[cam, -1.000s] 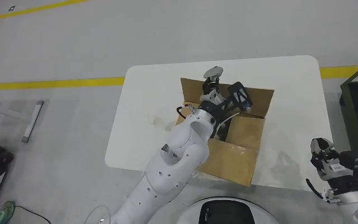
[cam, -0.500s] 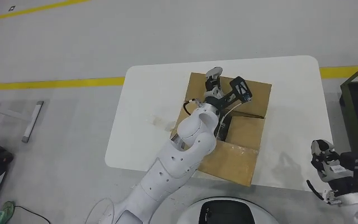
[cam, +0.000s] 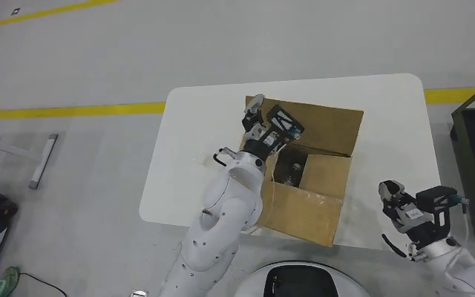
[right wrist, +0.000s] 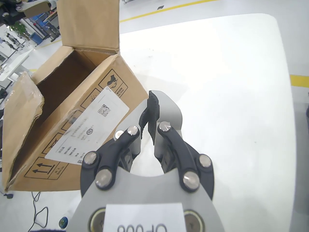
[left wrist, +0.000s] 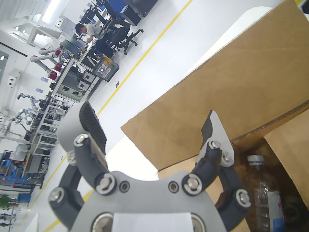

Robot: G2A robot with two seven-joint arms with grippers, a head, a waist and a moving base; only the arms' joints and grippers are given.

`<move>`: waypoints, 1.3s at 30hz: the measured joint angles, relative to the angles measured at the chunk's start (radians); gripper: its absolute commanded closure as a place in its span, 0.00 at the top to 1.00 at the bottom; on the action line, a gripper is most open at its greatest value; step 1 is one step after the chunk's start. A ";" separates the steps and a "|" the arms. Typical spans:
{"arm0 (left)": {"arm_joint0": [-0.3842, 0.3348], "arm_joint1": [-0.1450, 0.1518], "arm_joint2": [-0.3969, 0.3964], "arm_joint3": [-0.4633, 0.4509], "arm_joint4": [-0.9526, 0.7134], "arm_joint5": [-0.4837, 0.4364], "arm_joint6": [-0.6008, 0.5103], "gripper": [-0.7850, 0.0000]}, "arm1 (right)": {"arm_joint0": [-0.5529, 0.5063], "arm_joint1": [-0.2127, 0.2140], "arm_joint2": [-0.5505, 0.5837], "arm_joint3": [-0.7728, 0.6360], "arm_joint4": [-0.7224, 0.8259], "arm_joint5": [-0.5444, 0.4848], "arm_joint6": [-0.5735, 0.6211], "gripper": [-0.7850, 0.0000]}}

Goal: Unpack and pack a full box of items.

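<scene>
1. Around the work: white surface (cam: 193,148) on a pale floor; yellow line (cam: 82,111) across the floor beyond it; grey bar (cam: 43,160) on the floor well off to the left; dark green frame (cam: 466,130) just beside the surface's right end; black cable (right wrist: 38,214) on the floor past the near edge.
2. On the surface, right of its middle: cardboard box (cam: 308,215), flaps undone.
3. In the way: far flap (left wrist: 229,80) upright just beside the left hand; side flap (cam: 328,174) leaning in over the right part of the opening; near flap (right wrist: 23,102) crumpled, clear tape across it.
4. Inside, in the gap by the left wall: clear bottle (left wrist: 259,189) with a pale cap; dark contents beside it too dim to tell.
5. Over the box's far left corner: left hand (left wrist: 152,131), spread wide, nothing between the fingers, one finger outside the wall above the surface, the other on the box's side of it.
6. Low over the surface's near right part, apart from the box: right hand (right wrist: 149,115), pinched together, pads touching, gripping nothing, facing the labelled wall.
7. Writing: white label (right wrist: 88,131) stuck on the box's right wall, with a square code and rows of print too small to make out; handling pictograms (right wrist: 42,167) printed round it, upward arrows among them; blue-and-white wrapper on the bottle, print unreadable.
</scene>
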 measured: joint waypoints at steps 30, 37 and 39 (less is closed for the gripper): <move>0.384 0.050 -0.218 -0.330 -0.227 -0.141 -0.034 1.00 | 0.509 0.017 -0.208 0.249 -0.018 -0.070 0.247 0.00; 0.388 0.052 -0.209 -0.337 -0.321 -0.168 -0.057 1.00 | 0.525 0.024 -0.200 0.237 -0.033 -0.087 0.250 0.00; 0.390 0.053 -0.206 -0.339 -0.343 -0.179 -0.063 1.00 | 0.486 0.028 -0.172 0.208 -0.008 -0.097 0.236 0.00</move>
